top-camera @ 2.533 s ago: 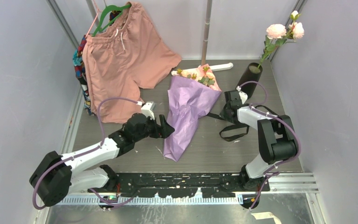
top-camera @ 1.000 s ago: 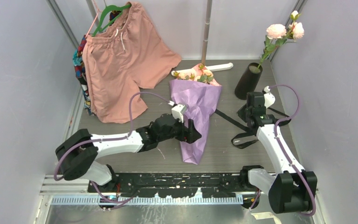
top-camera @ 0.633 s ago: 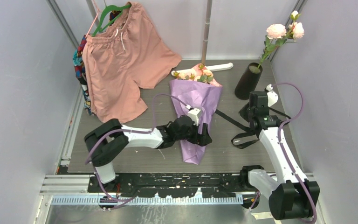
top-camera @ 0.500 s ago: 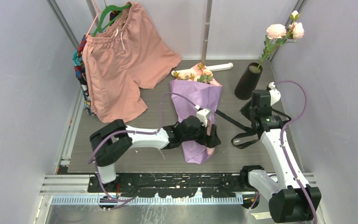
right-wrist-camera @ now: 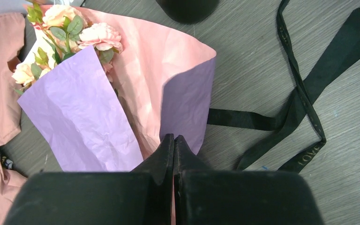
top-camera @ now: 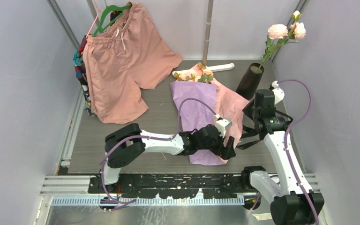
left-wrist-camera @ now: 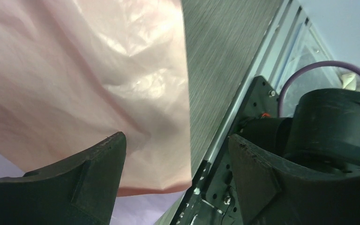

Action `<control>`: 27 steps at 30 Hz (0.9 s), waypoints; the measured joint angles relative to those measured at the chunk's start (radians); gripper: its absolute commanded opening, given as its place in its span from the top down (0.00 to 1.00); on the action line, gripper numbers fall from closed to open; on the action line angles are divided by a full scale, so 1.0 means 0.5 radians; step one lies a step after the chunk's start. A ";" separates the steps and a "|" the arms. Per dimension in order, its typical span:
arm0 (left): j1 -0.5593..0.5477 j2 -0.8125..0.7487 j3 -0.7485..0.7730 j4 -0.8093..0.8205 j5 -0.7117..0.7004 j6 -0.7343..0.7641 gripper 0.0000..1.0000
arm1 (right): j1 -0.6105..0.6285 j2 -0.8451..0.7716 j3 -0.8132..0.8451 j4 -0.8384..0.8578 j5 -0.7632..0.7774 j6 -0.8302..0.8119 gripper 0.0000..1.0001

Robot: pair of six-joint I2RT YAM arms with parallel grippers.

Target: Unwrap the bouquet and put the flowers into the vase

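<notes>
We see the bouquet (top-camera: 201,108) lying mid-frame on the surface (top-camera: 154,103), with the flowers (top-camera: 199,75) at its upper end. The vase (top-camera: 249,80) stands to its upper right, the ribbon (right-wrist-camera: 304,93) lies right of it, and the shorts (top-camera: 122,61) fill the upper left. The left pincer (left-wrist-camera: 174,138) sits over the bouquet's lower end, and the right pincer (right-wrist-camera: 174,137) at its right edge, below the vase.

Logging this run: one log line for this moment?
bouquet: half open | ribbon: off | left gripper: open, at paper | right gripper: shut, at paper | vase: standing

Faint "LOVE" – printed on the black ribbon (right-wrist-camera: 308,158)
</notes>
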 measured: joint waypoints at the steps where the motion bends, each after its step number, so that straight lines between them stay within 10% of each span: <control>1: -0.002 0.011 -0.008 -0.002 -0.001 0.000 0.19 | 0.000 -0.003 0.006 -0.008 0.006 -0.003 0.97; 17: 0.025 0.065 -0.230 0.096 -0.044 -0.079 0.21 | 0.000 -0.251 0.102 0.034 0.042 -0.018 0.93; 27: 0.137 0.077 -0.335 0.304 0.042 -0.195 0.21 | 0.002 0.278 -0.150 0.263 -0.200 -0.008 0.93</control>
